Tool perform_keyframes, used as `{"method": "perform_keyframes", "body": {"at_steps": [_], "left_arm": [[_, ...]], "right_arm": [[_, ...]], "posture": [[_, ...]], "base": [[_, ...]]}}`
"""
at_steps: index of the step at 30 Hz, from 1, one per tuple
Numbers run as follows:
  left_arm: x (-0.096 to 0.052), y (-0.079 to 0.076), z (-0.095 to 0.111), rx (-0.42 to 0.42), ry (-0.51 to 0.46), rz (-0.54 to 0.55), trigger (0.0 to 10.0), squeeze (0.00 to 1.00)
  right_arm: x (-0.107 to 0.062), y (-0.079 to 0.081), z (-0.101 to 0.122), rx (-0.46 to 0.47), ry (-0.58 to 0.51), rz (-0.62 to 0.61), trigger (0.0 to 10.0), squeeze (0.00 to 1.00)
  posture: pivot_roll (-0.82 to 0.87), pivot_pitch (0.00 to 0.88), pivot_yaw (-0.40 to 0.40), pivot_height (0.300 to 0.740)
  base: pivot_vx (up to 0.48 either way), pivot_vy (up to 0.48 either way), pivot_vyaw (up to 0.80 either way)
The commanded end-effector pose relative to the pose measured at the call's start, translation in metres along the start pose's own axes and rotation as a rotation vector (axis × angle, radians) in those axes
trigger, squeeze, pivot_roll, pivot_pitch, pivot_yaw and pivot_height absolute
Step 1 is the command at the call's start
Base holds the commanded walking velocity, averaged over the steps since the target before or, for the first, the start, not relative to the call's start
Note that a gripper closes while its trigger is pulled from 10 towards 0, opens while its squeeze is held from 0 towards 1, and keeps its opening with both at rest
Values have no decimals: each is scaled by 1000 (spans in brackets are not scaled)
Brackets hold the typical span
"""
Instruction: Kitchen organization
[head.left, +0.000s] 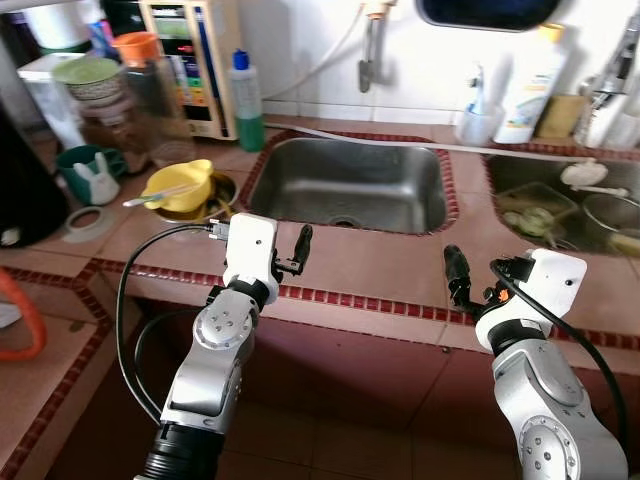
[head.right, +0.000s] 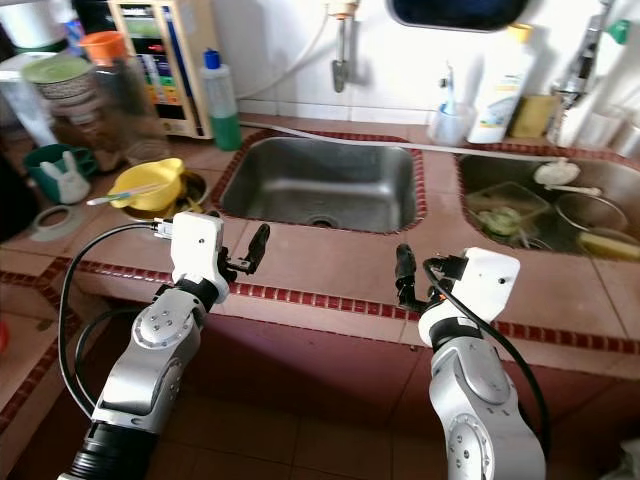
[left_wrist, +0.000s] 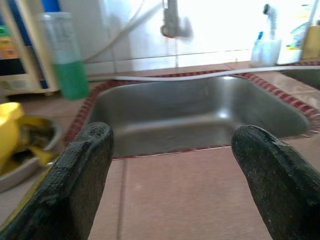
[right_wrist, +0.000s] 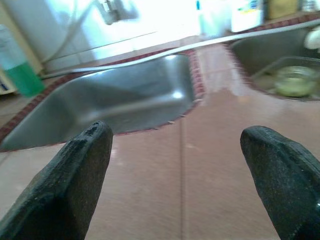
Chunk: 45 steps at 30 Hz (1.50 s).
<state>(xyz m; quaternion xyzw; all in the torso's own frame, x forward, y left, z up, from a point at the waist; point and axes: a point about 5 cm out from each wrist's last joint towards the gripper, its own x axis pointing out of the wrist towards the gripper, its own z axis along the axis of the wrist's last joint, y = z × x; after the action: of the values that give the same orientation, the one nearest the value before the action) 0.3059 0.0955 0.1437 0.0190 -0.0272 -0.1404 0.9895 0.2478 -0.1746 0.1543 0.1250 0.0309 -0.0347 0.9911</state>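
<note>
Both my pincers hover spread wide and empty above the counter's (head.left: 380, 265) front edge. The yellow bowl (head.left: 180, 184) with its spoon sits ahead and left of my left pincer (head.left: 297, 250), well apart from my right pincer (head.left: 455, 272); I judge the left arm nearer.

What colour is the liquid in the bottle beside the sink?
Green, in the bottle with a blue cap; clearest in the left eye view.
</note>
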Motion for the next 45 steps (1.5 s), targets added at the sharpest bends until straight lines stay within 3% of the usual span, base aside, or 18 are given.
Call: {"method": "perform_keyframes", "body": {"at_steps": [1, 7, 17, 20, 24, 31, 35, 45], "left_arm": [[2, 3, 6, 19, -35, 8, 10000, 0], [4, 5, 8, 33, -45, 46, 10000, 0], [3, 3, 4, 28, -34, 19, 10000, 0], [3, 3, 5, 17, -36, 13, 10000, 0], [3, 3, 5, 21, -30, 15, 10000, 0], [4, 5, 6, 20, -33, 15, 10000, 0], [3, 4, 6, 16, -31, 14, 10000, 0], [1, -3, 5, -9, -24, -29, 10000, 0]], "right_arm": [[0, 2, 2, 2, -4, 13, 10000, 0], [1, 2, 3, -1, -11, 16, 10000, 0], [1, 5, 6, -4, -22, 50, 10000, 0], [1, 4, 7, -58, -32, 22, 10000, 0], [0, 4, 5, -11, -34, 28, 10000, 0], [1, 6, 6, -27, -26, 20, 10000, 0], [-2, 11, 9, 19, -48, 80, 10000, 0], [-1, 7, 8, -1, -37, 56, 10000, 0]], "posture": [[49, 0, 9, 740], [50, 0, 7, 740], [46, 0, 4, 740], [42, 0, 5, 740], [42, 0, 4, 740], [41, 0, 5, 740], [40, 0, 6, 740], [37, 0, 10, 740]], "base": [[0, 0, -775], [0, 0, -778], [0, 0, 0], [0, 0, 0], [0, 0, 0], [0, 0, 0], [0, 0, 0], [203, 0, 0]]}}
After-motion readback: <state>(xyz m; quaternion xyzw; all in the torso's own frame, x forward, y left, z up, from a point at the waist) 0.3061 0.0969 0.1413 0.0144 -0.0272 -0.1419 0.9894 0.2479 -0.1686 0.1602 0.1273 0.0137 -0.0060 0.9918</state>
